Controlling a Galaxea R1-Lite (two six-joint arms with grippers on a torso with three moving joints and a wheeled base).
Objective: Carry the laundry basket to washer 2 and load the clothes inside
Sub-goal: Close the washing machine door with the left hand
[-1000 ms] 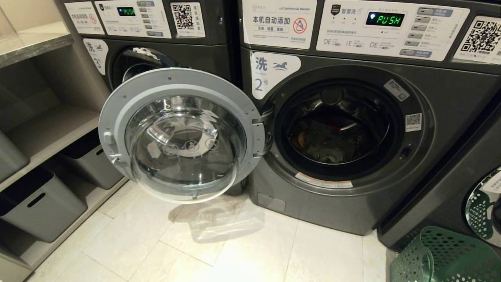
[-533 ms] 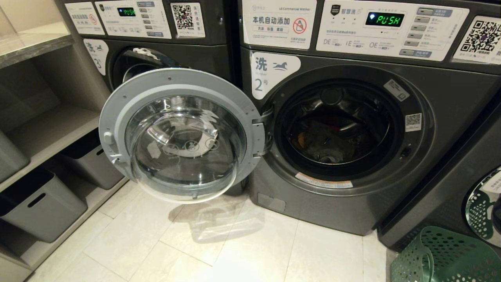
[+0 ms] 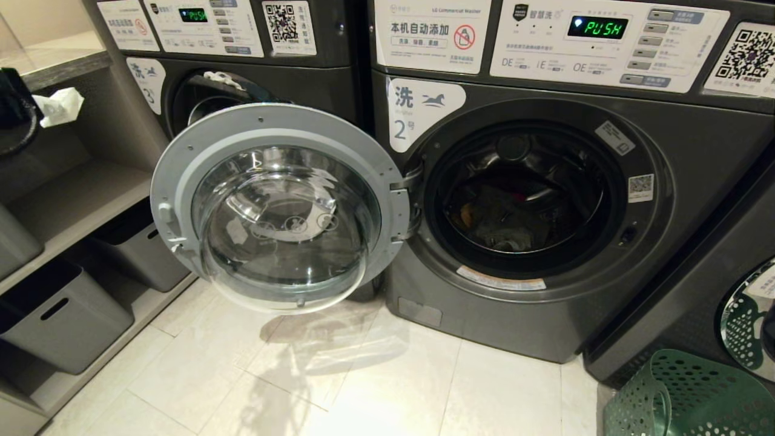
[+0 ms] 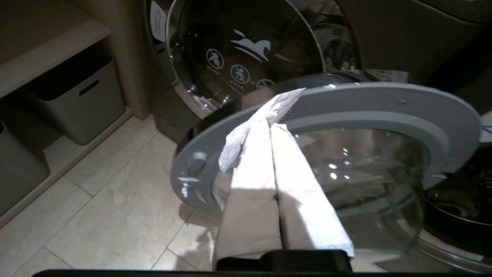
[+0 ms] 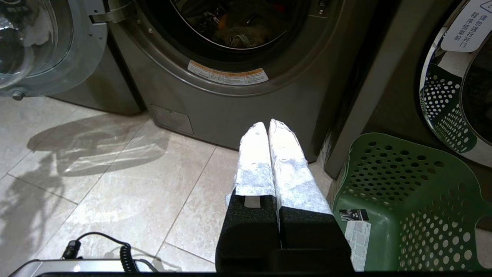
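Green laundry basket (image 3: 690,396) emptied beside loaded washer 2 (image 3: 545,200); left gripper (image 4: 278,109), pinched shut and empty, should push its open door (image 3: 278,206) closed.

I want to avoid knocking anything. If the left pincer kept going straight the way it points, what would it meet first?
Most likely the open door of washer 2: the shut left pincer points at its grey rim. How far off it is, I cannot tell.
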